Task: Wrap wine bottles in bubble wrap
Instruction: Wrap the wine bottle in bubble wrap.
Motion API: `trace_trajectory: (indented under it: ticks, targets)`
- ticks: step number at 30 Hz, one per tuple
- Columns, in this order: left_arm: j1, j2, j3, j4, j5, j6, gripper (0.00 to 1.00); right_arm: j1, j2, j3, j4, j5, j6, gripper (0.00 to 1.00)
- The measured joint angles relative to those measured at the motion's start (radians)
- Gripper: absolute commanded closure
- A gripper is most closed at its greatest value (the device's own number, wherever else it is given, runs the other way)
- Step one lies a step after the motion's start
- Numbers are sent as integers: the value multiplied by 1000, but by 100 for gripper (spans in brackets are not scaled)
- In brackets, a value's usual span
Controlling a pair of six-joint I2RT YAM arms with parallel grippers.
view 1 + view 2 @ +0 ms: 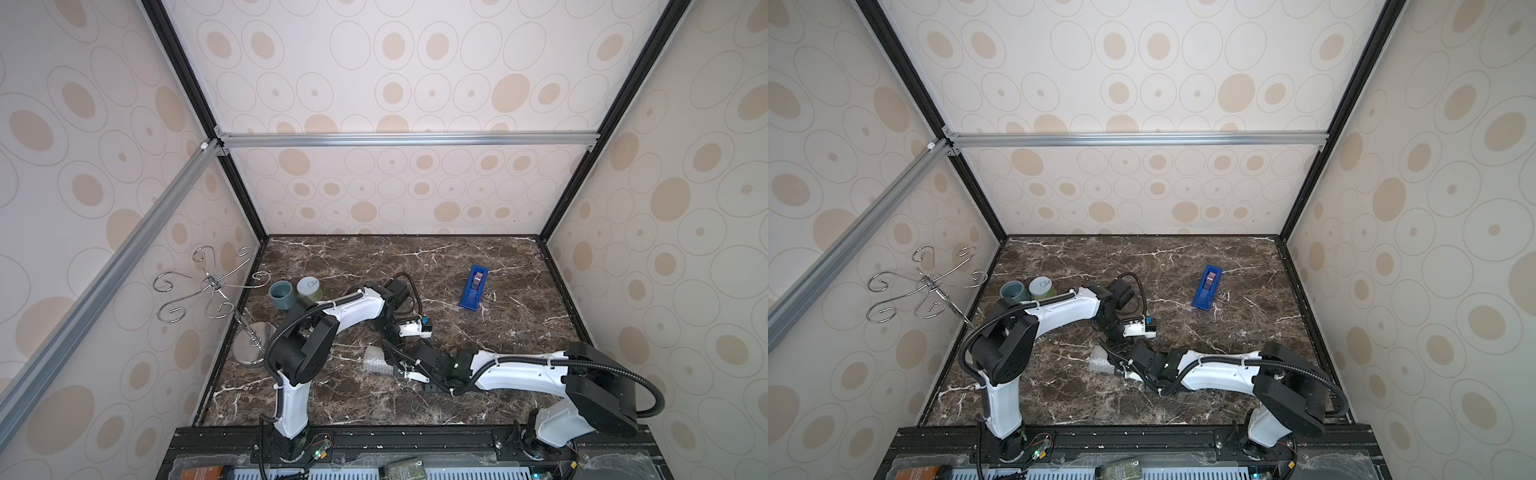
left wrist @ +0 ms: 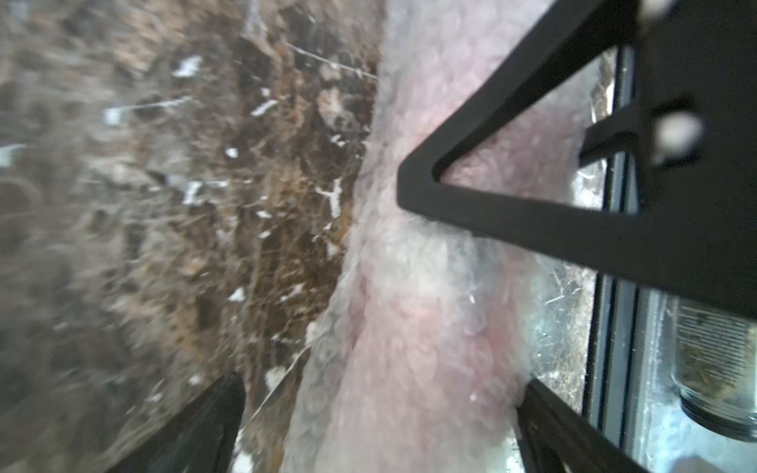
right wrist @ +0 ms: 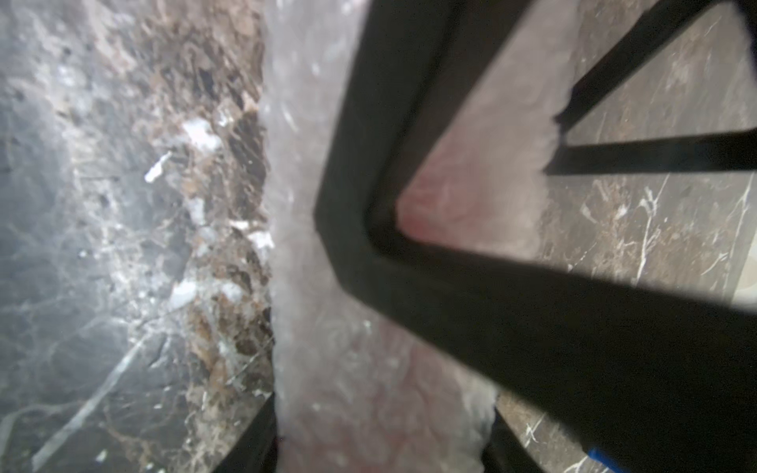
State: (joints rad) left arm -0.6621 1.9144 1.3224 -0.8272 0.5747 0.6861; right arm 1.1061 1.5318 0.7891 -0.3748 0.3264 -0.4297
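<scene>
Bottle [image 3: 426,213] is wrapped up inside the bubble wrap [image 1: 375,360]. All you get is a pink blush through the film in both wrist views, and I can't make out a cap or neck. The bundle lies flat on the marble table [image 1: 332,257], well apart from the blue tape dispenser [image 1: 474,288]. It's on the robot's side of the dispenser and over toward the left arm's base.

Right gripper [image 3: 381,409] is the one with hold of it: its fingers are closed in snug on the wrap from both sides, no gap showing. Left gripper [image 2: 385,393] is spread wide and just straddles the roll. One finger is well off the film, the other is close by its edge, and it grips nothing.

The relation that matters, I'd say, is the roll's long axis. It runs roughly side to side across the table, between both sets of fingers, with its free end poking out away from the dispenser. So the bundle sits right under the left gripper, crosswise to the way it closes, and both arms are equally near. The dispenser looks closer to the right arm — but that one's busy.

Labels: nothing readable. The dispenser shows no writing, and a jar [image 2: 717,360] at the edge of the left wrist view has fine print that's too blurred to read.
</scene>
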Motion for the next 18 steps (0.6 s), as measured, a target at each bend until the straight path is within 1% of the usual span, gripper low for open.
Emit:
trace_trajectory:
  ticks: [4,11,18]
  targets:
    - [37,-88,-47,40,-33,-7,0,-10,9,18,-28,-17,74,85]
    - [142,-272,-154,150,-95,-64,0,-19,50,81,-102,-24,169,86]
    - [215,-468,-298,330,-249,-169,0,-30,101,153,-174,-39,243,86]
